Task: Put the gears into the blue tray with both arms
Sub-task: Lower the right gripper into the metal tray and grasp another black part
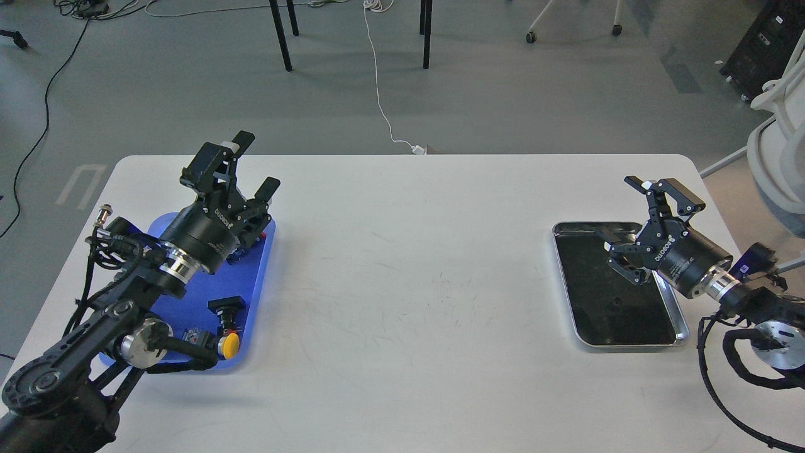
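Observation:
The blue tray (256, 277) lies at the table's left, mostly covered by my left arm. My left gripper (234, 168) hovers above the tray's far end, open, its fingers spread with nothing between them. No gear shows in the tray; the arm hides much of its floor. My right gripper (636, 225) hangs open over the far part of the shiny metal tray (566, 283) at the right, empty. I cannot make out any gear against that tray's black inside.
Push-button switches lie in the blue tray, among them a yellow-capped one (230, 345) and a black one (227, 306). The white table (409, 283) stretches bare between the two trays. An office chair (780, 145) stands beyond the right edge.

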Robot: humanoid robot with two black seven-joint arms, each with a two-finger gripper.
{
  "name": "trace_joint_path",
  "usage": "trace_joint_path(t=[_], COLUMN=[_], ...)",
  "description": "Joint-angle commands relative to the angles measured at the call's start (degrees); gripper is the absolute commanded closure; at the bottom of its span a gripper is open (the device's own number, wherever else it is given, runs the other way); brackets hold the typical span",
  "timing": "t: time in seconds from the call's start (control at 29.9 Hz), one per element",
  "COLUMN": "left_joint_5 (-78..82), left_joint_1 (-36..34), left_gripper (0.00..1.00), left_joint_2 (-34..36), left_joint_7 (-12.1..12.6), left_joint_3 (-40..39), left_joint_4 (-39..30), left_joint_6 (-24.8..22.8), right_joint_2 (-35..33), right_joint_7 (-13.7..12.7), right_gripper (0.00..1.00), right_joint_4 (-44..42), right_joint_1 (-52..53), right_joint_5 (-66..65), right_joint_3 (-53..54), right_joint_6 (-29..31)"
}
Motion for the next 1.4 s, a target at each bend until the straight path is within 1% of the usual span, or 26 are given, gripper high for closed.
trace_joint_path(t=[0.0,0.07,0.13,0.27,0.4,0.5,0.6,0.67,0.74,0.8,1.04,1.27,1.37], left_joint_5=[0.18,0.27,0.09,0.27,0.36,0.44,0.53,0.53,0.53,0.53,0.62,0.53,0.62], left_joint_1=[0.97,0.97,0.97,1.06,1.06,1.06,1.15,1.24,1.24,1.24,2.29,2.38,2.38], left_gripper=[0.02,0.02,0.02,0.02,0.02,0.02,0.02,0.02,0.02,0.02,0.02,0.02,0.02], left_joint_2=[-1.04,-1.39,-1.39,-1.48,-1.57,-1.57,-1.75,-2.01,-2.01,-1.92,-1.92,-1.66,-1.66], left_joint_7=[0.33,0.16,0.24,0.33,0.33,0.33,0.42,0.42,0.42,0.42,0.51,0.6,0.6], left_joint_3=[-0.19,-0.36,-0.45,-0.36,-0.36,-0.36,-0.36,-0.36,-0.36,-0.36,-0.36,-0.36,-0.36], left_joint_4=[-0.13,-0.13,-0.13,-0.13,-0.13,-0.13,-0.13,-0.13,-0.13,-0.13,-0.13,-0.13,-0.13], left_joint_6=[0.08,0.43,0.34,0.34,0.25,0.25,0.25,0.34,0.34,0.34,0.34,0.25,0.25], right_joint_2=[-4.82,-7.46,-9.31,-10.02,-7.22,-4.49,-0.46,3.58,7.18,9.83,10.72,12.39,12.74], right_joint_7=[0.0,0.0,0.0,0.0,0.0,0.0,0.0,0.0,0.0,0.0,0.0,0.0,0.0], right_gripper=[0.03,0.03,0.03,0.03,0.03,0.03,0.04,0.04,0.05,0.05,0.08,0.16,0.22], right_joint_4=[1.72,1.99,1.99,1.99,1.46,0.67,-2.22,-5.73,-8.02,-8.56,-8.12,-8.47,-8.47], right_joint_1=[4.56,8.86,13.6,24.85,34.61,39.63,42.45,42.55,42.11,41.85,41.67,40.09,40.0], right_joint_5=[-21.66,-31.42,-38.38,-50.95,-64.04,-69.86,-71.72,-71.64,-71.63,-71.55,-71.55,-71.55,-71.55], right_joint_3=[-3.43,-6.68,-10.63,-21.44,-33.47,-40.95,-47.46,-50.28,-52.13,-53.89,-56.97,-57.23,-57.15], right_joint_6=[-0.08,-0.08,-0.08,-0.17,-0.69,-2.01,-4.64,-6.92,-7.81,-8.08,-8.16,-8.25,-8.52])
